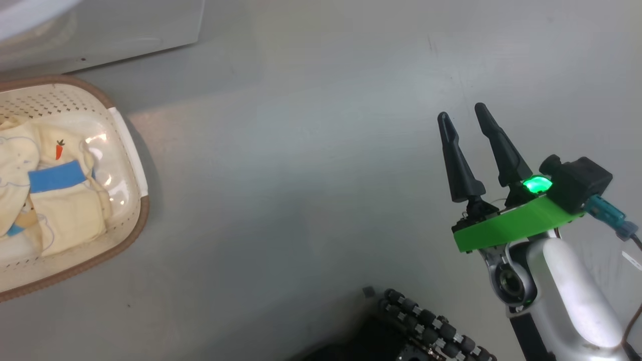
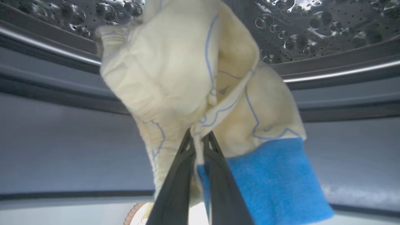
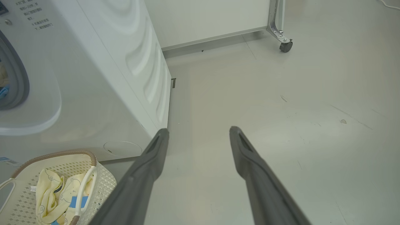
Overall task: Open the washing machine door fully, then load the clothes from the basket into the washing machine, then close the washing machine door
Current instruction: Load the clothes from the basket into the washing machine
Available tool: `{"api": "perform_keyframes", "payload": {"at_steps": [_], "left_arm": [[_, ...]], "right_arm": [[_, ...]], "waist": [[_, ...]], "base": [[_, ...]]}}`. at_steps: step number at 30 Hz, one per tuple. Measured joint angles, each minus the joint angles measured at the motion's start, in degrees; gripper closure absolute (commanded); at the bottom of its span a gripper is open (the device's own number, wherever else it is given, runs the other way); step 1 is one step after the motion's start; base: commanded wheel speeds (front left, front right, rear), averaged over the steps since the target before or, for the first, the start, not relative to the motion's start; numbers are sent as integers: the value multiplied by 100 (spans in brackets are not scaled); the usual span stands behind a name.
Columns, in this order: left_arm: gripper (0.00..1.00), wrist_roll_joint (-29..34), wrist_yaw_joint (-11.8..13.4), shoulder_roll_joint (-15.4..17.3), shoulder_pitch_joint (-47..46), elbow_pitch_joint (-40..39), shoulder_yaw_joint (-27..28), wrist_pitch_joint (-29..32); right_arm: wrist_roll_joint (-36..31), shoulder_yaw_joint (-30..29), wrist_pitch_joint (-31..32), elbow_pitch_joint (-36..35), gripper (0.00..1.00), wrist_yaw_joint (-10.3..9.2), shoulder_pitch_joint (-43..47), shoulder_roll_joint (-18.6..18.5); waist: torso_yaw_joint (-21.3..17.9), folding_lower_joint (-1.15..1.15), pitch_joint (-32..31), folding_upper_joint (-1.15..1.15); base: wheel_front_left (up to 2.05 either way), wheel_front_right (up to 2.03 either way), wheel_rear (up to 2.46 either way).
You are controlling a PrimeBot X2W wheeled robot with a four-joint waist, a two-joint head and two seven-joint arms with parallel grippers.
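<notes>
The left claw pinches a fold of the clothes (blue band right of it), the washing machine apparently just beyond; the right claw gapes wide, empty.

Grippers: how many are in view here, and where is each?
2. The left gripper is shut on a cream garment at the washer's drum; the right gripper hangs open above the floor, right of the basket.

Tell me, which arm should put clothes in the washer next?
Left, I think. The left gripper is shut on a garment right by the drum. The right gripper hangs open over the floor, holding nothing, apart from the basket.
</notes>
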Motion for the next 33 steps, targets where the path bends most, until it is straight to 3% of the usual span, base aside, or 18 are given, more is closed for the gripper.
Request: {"api": "perform_keyframes", "payload": {"at_steps": [12, 24, 27, 33], "left_arm": [[100, 669, 169, 390, -636, -165, 70, -1468], [100, 1473, 26, 736, -1521, 232, -122, -3207], [100, 1485, 51, 653, -1668, 522, -138, -3417], [100, 1470, -7, 466, -2002, 1201, -261, -3005]], "right_arm": [[161, 154, 0, -112, 0, 0, -94, 1], [293, 288, 0, -209, 0, 0, -87, 2], [293, 264, 0, -280, 0, 0, -55, 2], [292, 223, 0, -367, 0, 0, -37, 3]], "waist": [[-235, 0, 306, 0], [-596, 0, 682, 0], [-582, 0, 765, 0], [-514, 0, 866, 0]], "base": [[0, 0, 0], [0, 0, 0], [0, 0, 0], [0, 0, 0]]}}
